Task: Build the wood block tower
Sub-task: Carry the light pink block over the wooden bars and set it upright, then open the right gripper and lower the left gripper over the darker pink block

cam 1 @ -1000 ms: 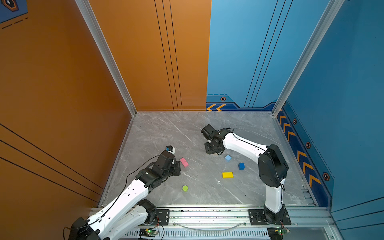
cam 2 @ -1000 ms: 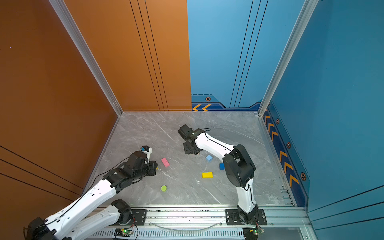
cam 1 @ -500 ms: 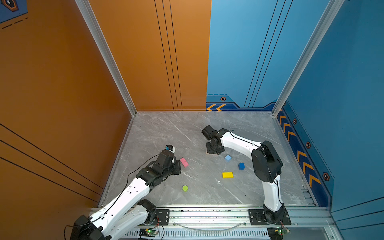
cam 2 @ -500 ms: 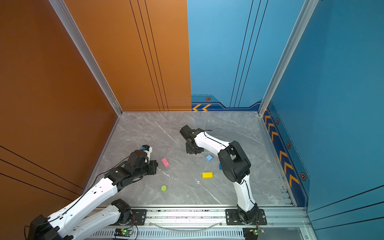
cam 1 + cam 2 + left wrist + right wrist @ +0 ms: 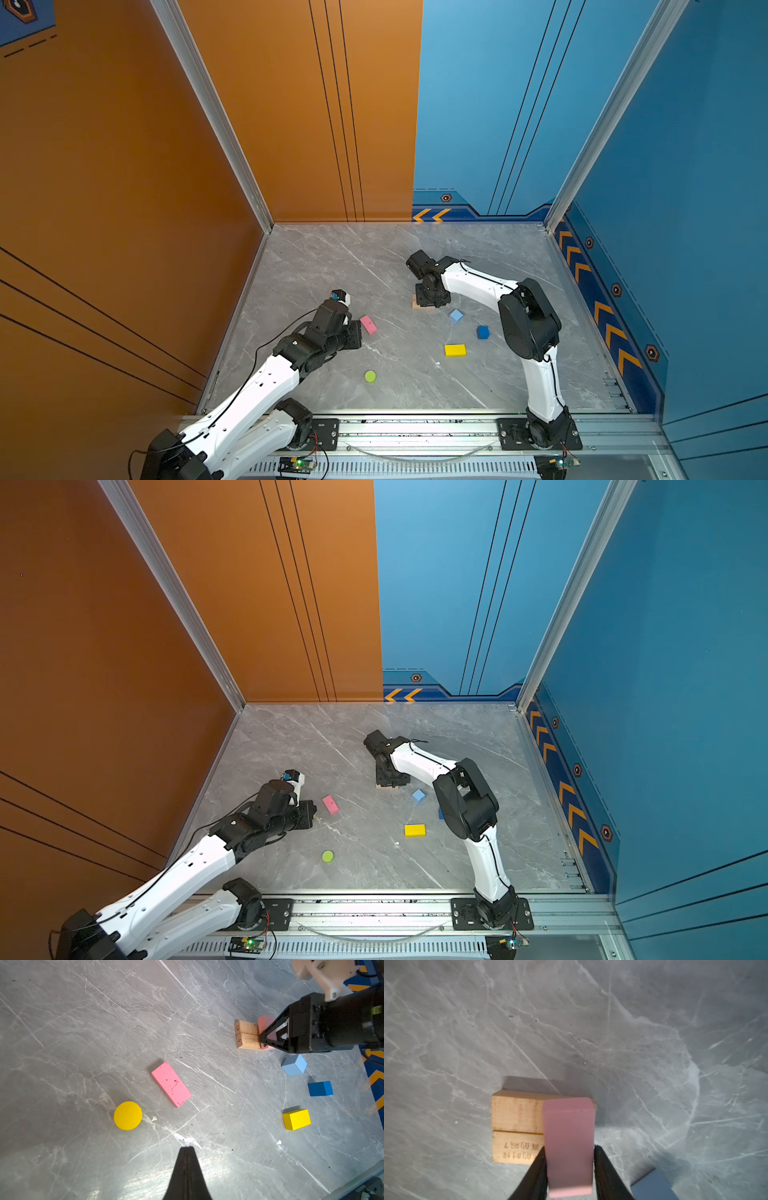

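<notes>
Two tan planks [image 5: 517, 1118] [image 5: 420, 306] lie side by side on the floor. A pink bar [image 5: 568, 1136] [image 5: 265, 1022] rests across them between the fingers of my right gripper [image 5: 569, 1150] [image 5: 432, 297], which is open just off the bar's sides. My left gripper [image 5: 187, 1148] [image 5: 355, 332] is shut and empty, near the second pink bar [image 5: 171, 1084] [image 5: 368, 324] and the yellow cylinder [image 5: 128, 1115]. Loose on the floor are the light-blue cube [image 5: 456, 316], dark-blue cube [image 5: 482, 332], yellow brick [image 5: 455, 350] and lime-green cylinder [image 5: 370, 376].
Grey marble floor [image 5: 374, 270] is walled by orange panels on the left and blue panels at the back and right. An aluminium rail [image 5: 415, 428] with both arm bases runs along the front edge. The right arm's elbow [image 5: 525, 320] hangs over the cubes.
The right arm's elbow has swung to the left while its gripper stays down over the tan planks. The left arm has hardly moved.
</notes>
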